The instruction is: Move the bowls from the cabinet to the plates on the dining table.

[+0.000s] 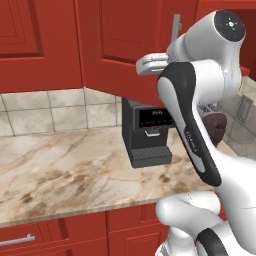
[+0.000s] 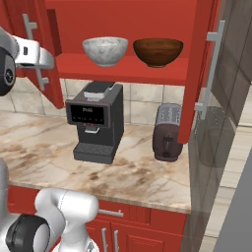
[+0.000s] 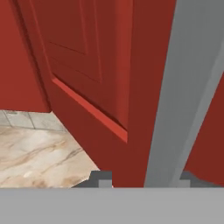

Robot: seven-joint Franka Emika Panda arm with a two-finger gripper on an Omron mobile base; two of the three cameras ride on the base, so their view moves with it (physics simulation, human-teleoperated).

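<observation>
Right base view: bowls point(image 2: 105, 50) on cab. shelf point(image 2: 123, 69)

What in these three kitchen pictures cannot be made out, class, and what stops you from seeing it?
- Toaster: the arm mostly hides it in the left base view.
- Marbled bowl and brown bowl: their insides are hidden in the right base view, seen from below the rims.
</observation>
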